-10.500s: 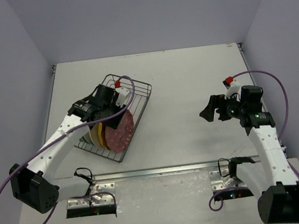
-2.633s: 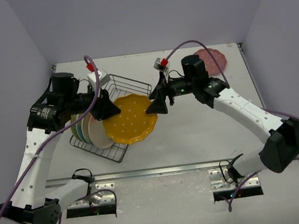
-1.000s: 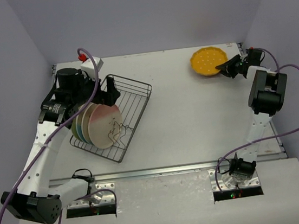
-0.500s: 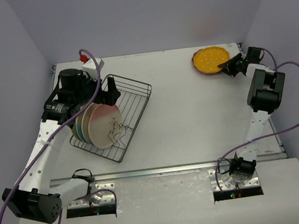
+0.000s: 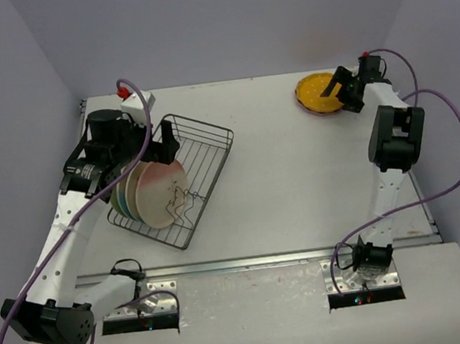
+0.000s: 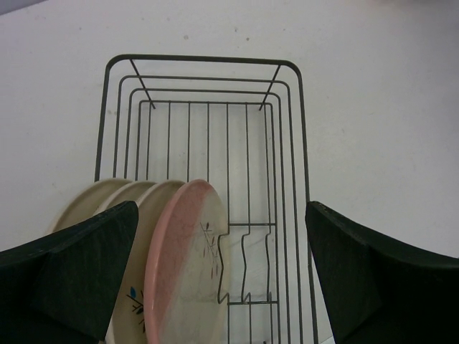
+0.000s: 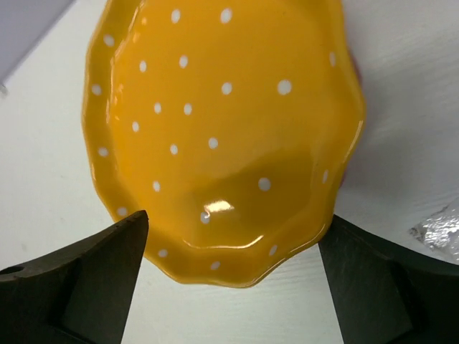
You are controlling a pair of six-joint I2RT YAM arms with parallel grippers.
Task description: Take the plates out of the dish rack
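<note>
**Three cameras, placed from the dish rack**

The top external camera is looking down from high above and behind the arm bases, taking in the whole table (image 5: 282, 182), with the dish rack (image 5: 209, 141) left of centre. The left wrist camera is hovering close over the rack, facing its far end. Both views are sharing the rack's standing plates (image 6: 188, 265). The right wrist camera is peering closely at the orange-yellow plate (image 7: 222, 129), well right of the rack, which the top view is also catching.

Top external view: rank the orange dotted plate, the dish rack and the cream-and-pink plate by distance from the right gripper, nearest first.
1. Orange dotted plate, far right, beside the right gripper.
2. Dish rack, left of centre, empty end nearest.
3. Cream-and-pink plate, standing in the rack's near-left end.
</note>
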